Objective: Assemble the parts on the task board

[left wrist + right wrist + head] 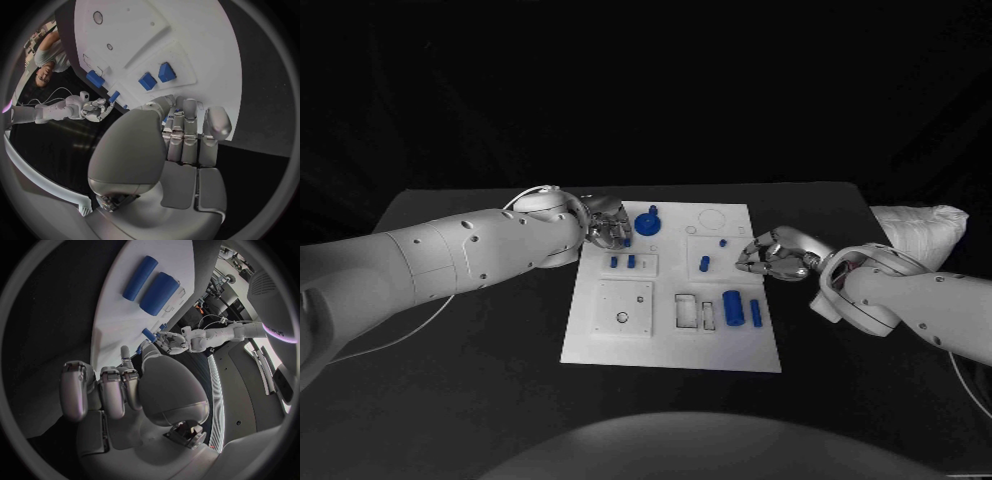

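Left hand [606, 226] at task board [661, 345] far-left edge, fingers curled, holding nothing visible. Right hand [776, 254] at right edge, fingers curled, empty.

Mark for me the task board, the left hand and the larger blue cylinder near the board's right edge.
task board [668, 350]: head view, bare white surface near its front edge.
left hand [606, 225]: head view, middle of the silver hand.
larger blue cylinder [733, 305]: head view, middle of its body.

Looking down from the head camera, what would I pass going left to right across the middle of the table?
Left arm → left hand → round blue part → small blue peg → right hand → right arm, all crossing the white task board between the hands.
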You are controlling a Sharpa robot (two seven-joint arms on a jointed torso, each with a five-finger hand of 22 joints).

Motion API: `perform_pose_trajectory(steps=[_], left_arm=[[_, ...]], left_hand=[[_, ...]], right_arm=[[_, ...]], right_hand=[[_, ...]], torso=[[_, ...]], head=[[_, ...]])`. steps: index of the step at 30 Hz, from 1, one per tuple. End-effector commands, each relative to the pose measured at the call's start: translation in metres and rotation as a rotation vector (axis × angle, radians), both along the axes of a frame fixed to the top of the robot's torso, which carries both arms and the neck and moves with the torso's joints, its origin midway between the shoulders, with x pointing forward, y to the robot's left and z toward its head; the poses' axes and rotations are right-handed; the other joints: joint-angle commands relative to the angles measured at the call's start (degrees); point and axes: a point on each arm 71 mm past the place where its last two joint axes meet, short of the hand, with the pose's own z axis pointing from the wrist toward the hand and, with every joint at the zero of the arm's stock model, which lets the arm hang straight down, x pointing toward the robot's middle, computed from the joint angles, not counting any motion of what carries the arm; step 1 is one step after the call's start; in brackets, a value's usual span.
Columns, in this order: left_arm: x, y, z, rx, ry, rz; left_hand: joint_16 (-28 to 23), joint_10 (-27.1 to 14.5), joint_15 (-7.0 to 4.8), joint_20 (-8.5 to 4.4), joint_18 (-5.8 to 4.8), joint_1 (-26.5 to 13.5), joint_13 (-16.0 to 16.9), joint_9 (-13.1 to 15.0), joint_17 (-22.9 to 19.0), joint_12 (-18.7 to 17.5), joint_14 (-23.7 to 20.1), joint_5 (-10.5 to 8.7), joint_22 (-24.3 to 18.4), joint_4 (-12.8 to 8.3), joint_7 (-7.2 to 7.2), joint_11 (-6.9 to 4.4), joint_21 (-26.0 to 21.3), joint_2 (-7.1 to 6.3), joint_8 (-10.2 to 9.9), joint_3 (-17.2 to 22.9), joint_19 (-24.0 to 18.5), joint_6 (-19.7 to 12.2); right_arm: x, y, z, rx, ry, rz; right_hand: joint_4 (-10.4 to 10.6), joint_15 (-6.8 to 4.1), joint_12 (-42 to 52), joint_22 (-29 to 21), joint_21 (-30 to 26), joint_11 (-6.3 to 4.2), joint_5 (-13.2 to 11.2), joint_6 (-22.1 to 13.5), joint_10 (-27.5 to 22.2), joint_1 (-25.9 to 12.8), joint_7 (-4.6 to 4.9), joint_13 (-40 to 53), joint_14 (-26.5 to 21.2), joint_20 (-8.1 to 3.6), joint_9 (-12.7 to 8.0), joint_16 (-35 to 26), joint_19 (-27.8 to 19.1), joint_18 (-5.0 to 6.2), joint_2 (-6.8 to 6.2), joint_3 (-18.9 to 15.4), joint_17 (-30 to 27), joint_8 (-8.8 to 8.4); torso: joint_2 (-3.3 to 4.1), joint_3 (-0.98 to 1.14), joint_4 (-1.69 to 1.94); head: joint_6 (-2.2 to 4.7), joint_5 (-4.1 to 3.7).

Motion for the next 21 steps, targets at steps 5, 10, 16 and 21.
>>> perform_pose_trajectory(steps=[5,10,16,21], left_arm=[[-0.001,0.000,-0.003,0.040,0.034,-0.005],[-0.001,0.002,-0.003,0.045,0.027,-0.003],[-0.002,0.008,0.001,0.018,-0.010,-0.001],[-0.004,0.017,0.009,0.014,-0.039,0.006]], left_hand=[[-0.5,-1.4,0.17,0.20,0.56,-1.1,0.4,-0.7,-0.6,0.2,-1.6,-0.53,8.2,0.2,-1.02,0.03,-0.7,-0.53,-0.9,-1.1,-0.8,-2.4],[-0.4,-2.5,0.28,0.43,0.62,-2.8,1.1,-1.5,-0.8,1.1,-2.3,-2.37,8.1,1.4,-2.17,0.11,-0.9,-1.21,-1.0,-2.9,-1.0,-5.2],[0.2,-4.2,0.61,0.74,0.61,-4.3,2.5,-2.2,-1.1,2.8,-2.6,-6.58,8.2,3.5,-3.01,0.44,-0.9,-2.11,-0.6,-6.1,-0.7,-7.2],[2.1,-5.9,0.65,0.85,0.60,-3.5,3.3,-2.2,0.1,3.5,-0.8,-7.17,8.3,4.3,-2.93,0.59,-0.8,-2.24,0.3,-7.7,-0.5,-6.5]], right_arm=[[-0.001,0.000,-0.001,-0.003,0.011,0.010],[-0.001,-0.001,-0.001,-0.003,0.007,0.007],[-0.001,-0.004,0.000,-0.003,-0.006,-0.002],[-0.001,-0.008,0.002,-0.003,-0.026,-0.016]], right_hand=[[0.2,0.06,-0.3,11.5,-0.2,-0.11,-0.1,0.5,6.3,0.4,0.07,14.9,6.1,-0.07,0.0,0.2,-0.5,0.98,-0.41,0.1,15.1,0.01],[0.2,0.06,-0.3,11.5,-0.2,-0.11,-0.1,0.5,6.3,0.4,0.07,14.9,6.1,-0.07,0.0,0.2,-0.5,0.98,-0.41,0.1,15.1,0.01],[0.2,0.04,-0.3,11.5,-0.2,-0.13,-0.1,0.6,6.3,0.4,0.04,14.9,6.1,-0.08,0.0,0.2,-0.5,1.00,-0.42,0.2,15.1,0.02],[0.2,0.03,-0.3,11.6,0.0,-0.15,-0.2,0.6,6.3,0.4,0.03,14.9,6.1,-0.09,0.0,0.2,-0.3,0.93,-0.62,0.1,15.1,0.03]], torso=[[-0.04,-0.01,-0.03],[-0.03,-0.02,-0.06],[-0.05,-0.08,0.00],[-0.24,-0.11,0.00]], head=[[-0.01,0.00],[-0.01,0.00],[-0.01,-0.17],[-0.01,0.00]])
